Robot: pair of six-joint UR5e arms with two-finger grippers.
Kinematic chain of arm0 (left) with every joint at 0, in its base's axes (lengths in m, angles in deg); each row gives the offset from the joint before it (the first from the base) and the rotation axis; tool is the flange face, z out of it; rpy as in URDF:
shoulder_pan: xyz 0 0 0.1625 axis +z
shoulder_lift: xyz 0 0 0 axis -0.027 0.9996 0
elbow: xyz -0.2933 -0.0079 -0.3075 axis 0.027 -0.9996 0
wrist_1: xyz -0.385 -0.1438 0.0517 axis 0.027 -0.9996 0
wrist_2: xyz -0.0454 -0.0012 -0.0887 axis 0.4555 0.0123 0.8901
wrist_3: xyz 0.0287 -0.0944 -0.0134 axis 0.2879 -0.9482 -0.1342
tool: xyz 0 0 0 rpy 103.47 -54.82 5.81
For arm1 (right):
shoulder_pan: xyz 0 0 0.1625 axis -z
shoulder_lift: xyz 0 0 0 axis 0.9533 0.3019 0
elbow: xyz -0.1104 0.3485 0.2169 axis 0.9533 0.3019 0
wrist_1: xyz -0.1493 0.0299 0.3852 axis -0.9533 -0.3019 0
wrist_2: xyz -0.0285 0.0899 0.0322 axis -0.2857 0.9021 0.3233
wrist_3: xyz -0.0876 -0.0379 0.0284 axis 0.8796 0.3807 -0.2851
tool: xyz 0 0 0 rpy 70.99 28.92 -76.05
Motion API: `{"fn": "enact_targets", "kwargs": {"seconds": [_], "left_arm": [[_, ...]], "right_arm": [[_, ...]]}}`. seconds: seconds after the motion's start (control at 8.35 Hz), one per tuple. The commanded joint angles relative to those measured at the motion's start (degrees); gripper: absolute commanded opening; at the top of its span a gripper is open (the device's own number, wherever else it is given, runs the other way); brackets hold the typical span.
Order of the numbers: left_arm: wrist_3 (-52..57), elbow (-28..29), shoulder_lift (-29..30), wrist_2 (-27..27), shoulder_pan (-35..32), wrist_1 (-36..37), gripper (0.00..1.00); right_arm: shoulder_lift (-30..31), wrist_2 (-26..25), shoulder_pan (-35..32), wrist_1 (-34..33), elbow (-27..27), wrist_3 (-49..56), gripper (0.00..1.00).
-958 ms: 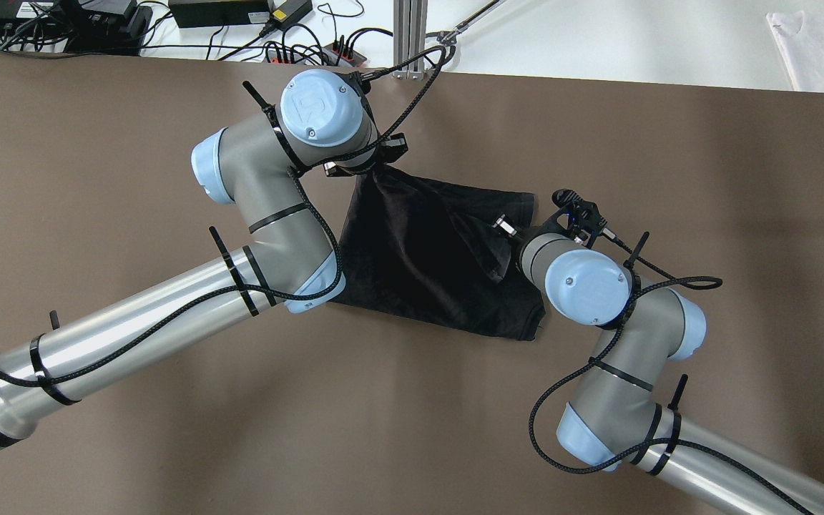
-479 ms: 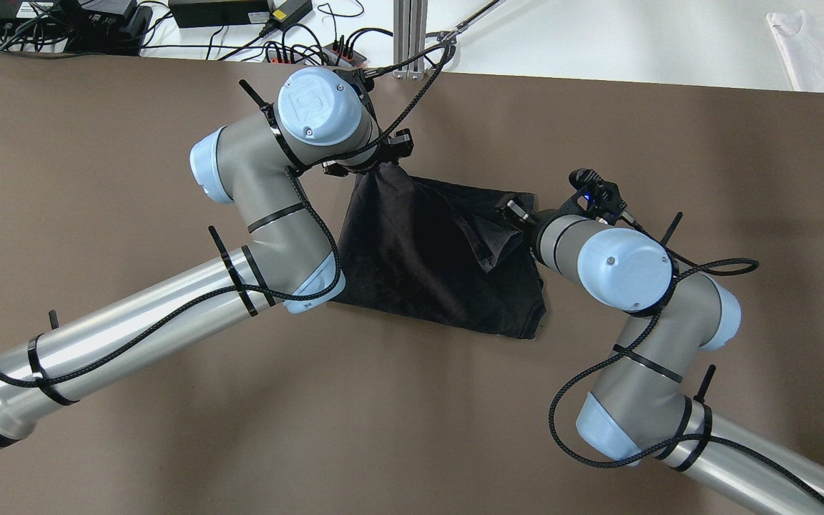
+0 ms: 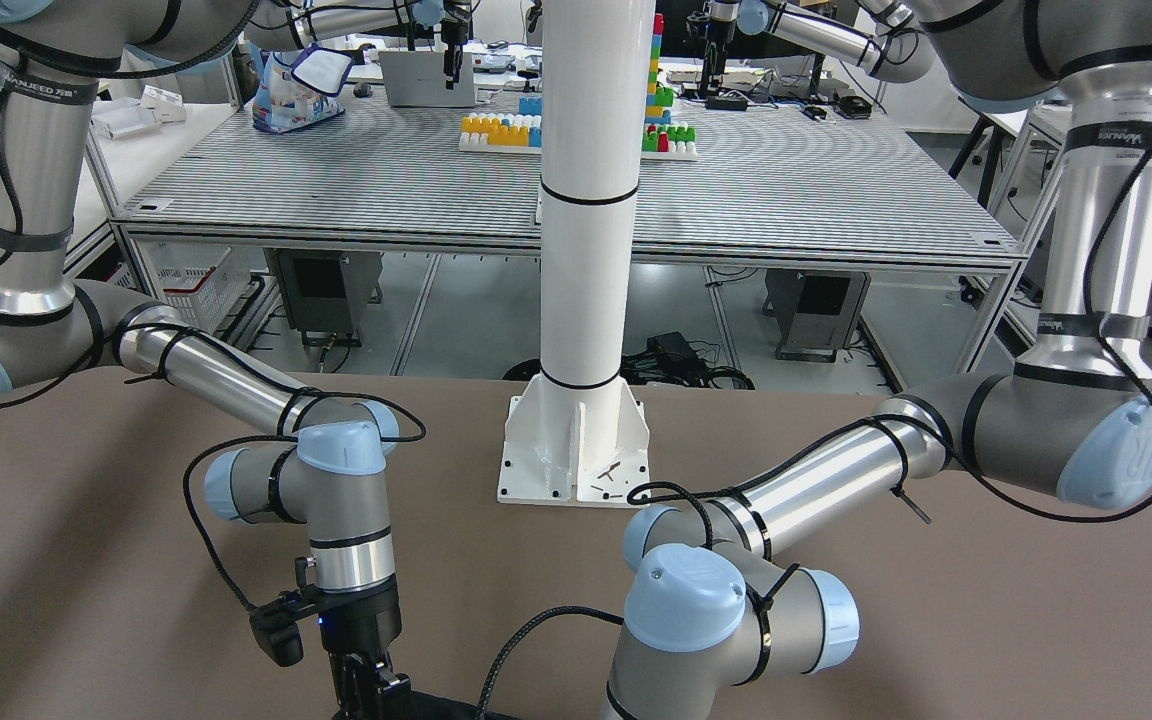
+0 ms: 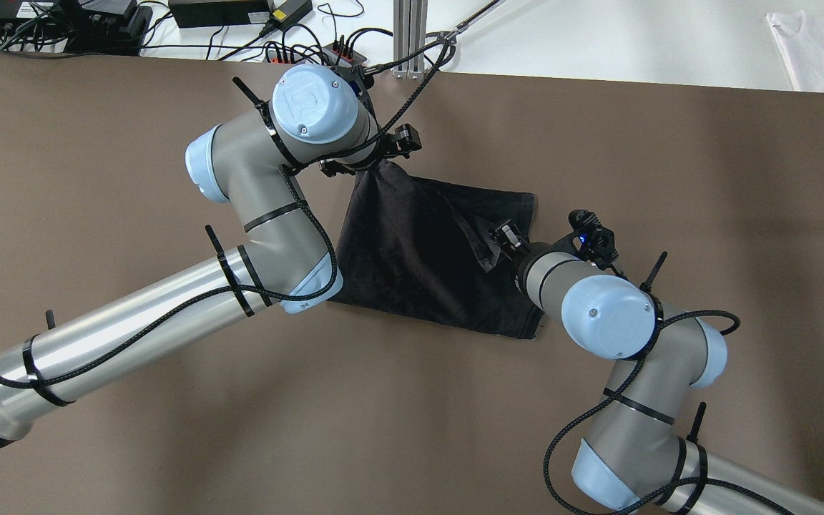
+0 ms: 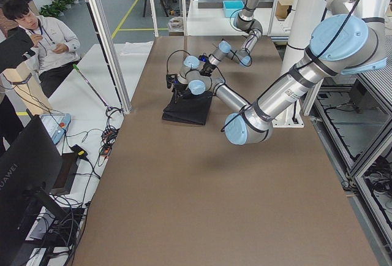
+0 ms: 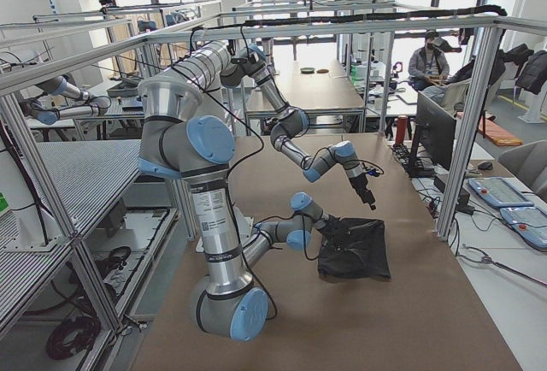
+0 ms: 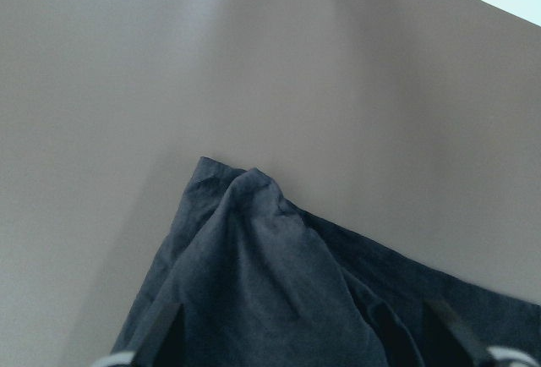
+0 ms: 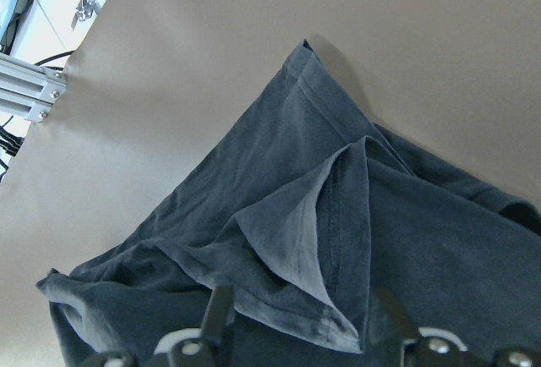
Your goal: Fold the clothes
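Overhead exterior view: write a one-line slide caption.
Folding a black shirt on a brown table: left claw hovers open over a corner, right claw meets a turned-up flap.

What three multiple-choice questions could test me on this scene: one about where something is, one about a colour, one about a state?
1. Where is the white cloth?
A) on the floor
B) on the pale surface beyond the table's far edge
C) in the table's middle

2. What colour is the table?
A) green
B) brown
C) red

3. How does the black garment lie?
A) rolled into a ball
B) hanging wholly in the air
C) resting on the table, partly folded, a flap turned over

Answers:
1 B: the overhead view shows the white cloth at its upper right, off the table.
2 B: the table is brown all round the garment.
3 C: the right wrist view shows the flap with its paler inside up.
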Motion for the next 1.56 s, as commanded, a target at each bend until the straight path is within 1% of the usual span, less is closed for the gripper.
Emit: {"fn": "enact_targets", "kwargs": {"seconds": [0.0,0.12,0.24,0.36,0.48,0.6,0.72,0.84,0.96,1.08,1.32,1.44], "left_arm": [[0.0,0.0,0.0,0.0,0.0,0.0,1.00],[0.0,0.0,-0.1,0.1,0.0,0.0,1.00],[0.0,0.0,-0.1,0.0,0.0,0.0,1.00],[0.0,0.1,-0.1,0.0,0.0,0.0,1.00],[0.0,0.1,-0.2,0.0,-0.1,0.0,1.00],[0.0,0.1,-0.2,0.0,0.0,0.0,1.00],[0.0,0.1,-0.2,0.0,0.0,0.0,1.00],[0.0,0.1,-0.2,0.0,-0.1,0.0,1.00],[0.0,0.1,-0.2,0.0,-0.1,0.0,1.00],[0.0,0.1,-0.2,0.0,0.0,0.0,1.00],[0.0,0.1,-0.4,0.0,0.0,0.0,1.00],[0.0,0.1,-0.4,-0.1,0.0,0.0,1.00]], "right_arm": [[-4.9,-4.8,1.2,0.0,8.4,-1.2,0.63],[-6.0,-5.1,1.3,0.0,11.1,-1.1,0.69],[-7.3,-5.7,1.3,0.0,12.5,-0.9,0.75],[-8.1,-5.7,1.3,0.0,12.9,-0.8,0.75],[-8.4,-5.7,1.3,0.0,12.9,-0.7,0.69],[-8.4,-5.7,1.3,0.1,12.9,-0.8,0.45],[-8.3,-5.7,1.2,0.5,12.9,-0.7,0.09],[-8.3,-5.7,1.2,0.7,12.9,0.0,0.00],[-8.3,-5.6,0.4,1.8,12.9,1.9,0.00],[-8.2,-5.3,-1.8,1.9,13.5,3.2,0.00],[-8.3,-4.9,-5.4,2.7,17.6,4.2,0.00],[-8.9,-5.0,-6.5,4.4,20.7,4.7,0.00]]}}
